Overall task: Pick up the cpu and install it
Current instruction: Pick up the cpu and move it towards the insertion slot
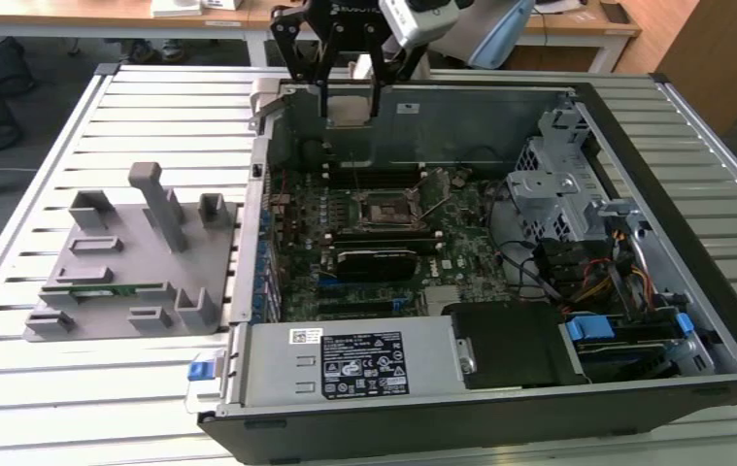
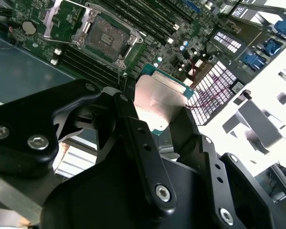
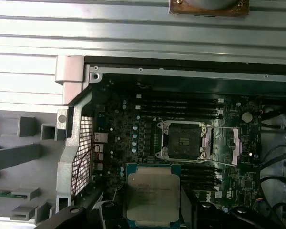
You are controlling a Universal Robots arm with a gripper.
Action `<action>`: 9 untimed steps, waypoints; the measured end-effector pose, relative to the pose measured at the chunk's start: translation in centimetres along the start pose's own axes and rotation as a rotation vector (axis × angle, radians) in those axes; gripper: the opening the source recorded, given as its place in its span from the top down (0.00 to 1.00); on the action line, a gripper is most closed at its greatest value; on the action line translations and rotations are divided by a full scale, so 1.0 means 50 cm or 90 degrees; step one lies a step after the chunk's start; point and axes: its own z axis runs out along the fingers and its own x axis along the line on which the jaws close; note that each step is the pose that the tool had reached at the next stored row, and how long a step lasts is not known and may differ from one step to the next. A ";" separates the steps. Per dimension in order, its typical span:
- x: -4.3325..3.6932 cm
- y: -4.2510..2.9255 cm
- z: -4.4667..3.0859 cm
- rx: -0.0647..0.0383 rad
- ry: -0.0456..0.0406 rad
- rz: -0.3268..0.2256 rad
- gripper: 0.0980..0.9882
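Observation:
My gripper (image 1: 349, 97) hangs above the far end of the open computer case (image 1: 679, 282) and is shut on the cpu (image 1: 349, 105), a flat square chip with a silver metal top. In both wrist views the cpu (image 2: 158, 98) (image 3: 152, 195) sits clamped between the black fingers (image 2: 133, 129), held flat over the green motherboard (image 1: 459, 252). The socket (image 1: 382, 212) (image 3: 183, 140) (image 2: 102, 38) lies open with its metal frame swung aside and nothing in it. The chip is in the air, a short way off to one side of the socket.
A grey holder fixture (image 1: 135, 262) stands on the slatted table at the exterior view's left, with a green memory stick (image 1: 89, 288) in it. Inside the case are a power supply (image 1: 342, 364), a metal drive cage (image 1: 556, 184), bundled cables (image 1: 588, 282) and a black cooler block (image 1: 375, 260).

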 end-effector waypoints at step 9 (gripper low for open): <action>-0.018 -0.001 0.000 0.000 0.0000 0.000 0.51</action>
